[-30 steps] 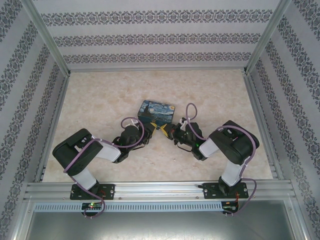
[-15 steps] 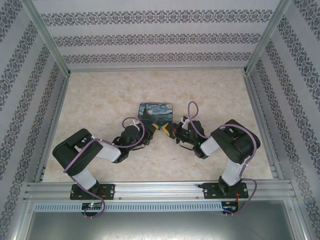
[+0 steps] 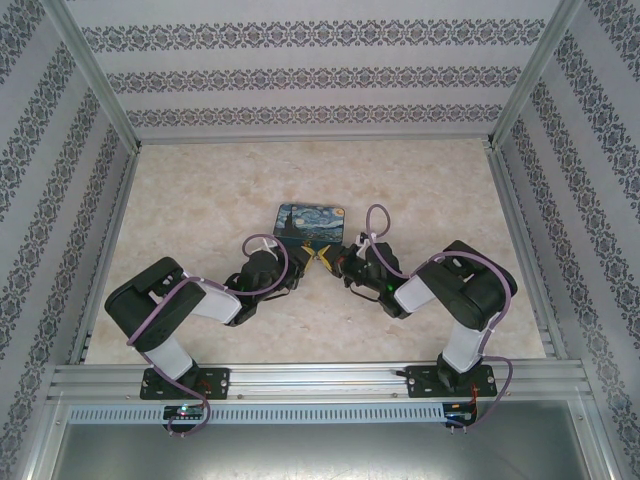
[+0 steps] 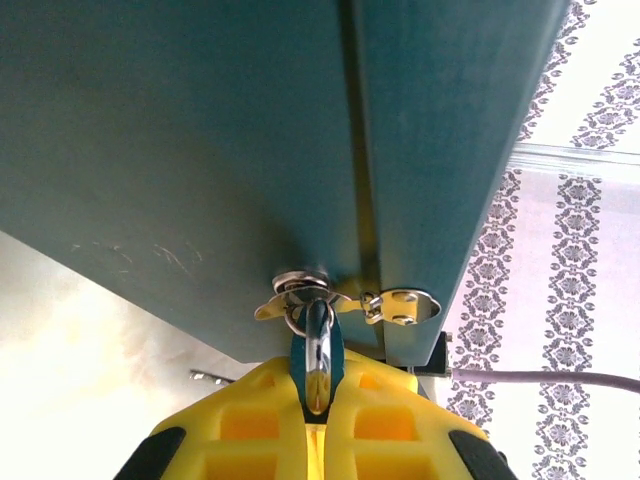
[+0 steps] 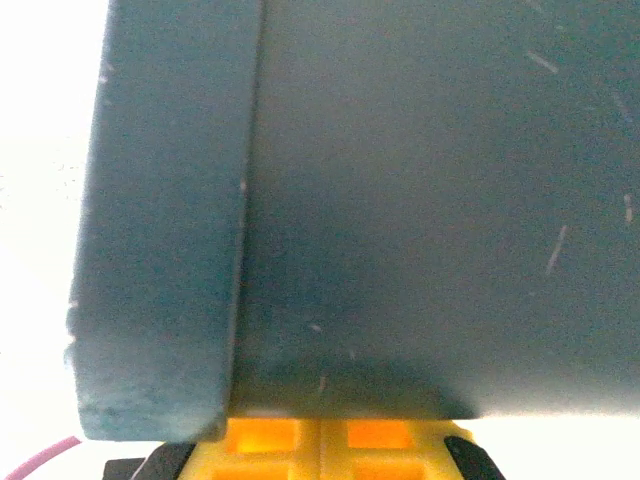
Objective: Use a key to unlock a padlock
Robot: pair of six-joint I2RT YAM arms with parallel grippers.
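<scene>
**Key in the lock, turn not done yet**

The left gripper [image 4: 318, 388] was clenched on the little padlock [image 4: 318, 350], pinching its bluish body. The padlock's silvery shackle was hooked through the latch on the teal side of the box [image 3: 313, 222]. The box sat near the middle of the table [image 3: 200, 200], a bit nearer the far edge, and its painted lid looked shut. So picking up the key and fitting it looked done, while turning it and freeing the lock looked left to do. The right gripper [image 5: 320, 432] was closed tight, likely on the little key. Its yellow fingertips were right up against the box's teal wall, likely to work the key in the padlock.
</scene>
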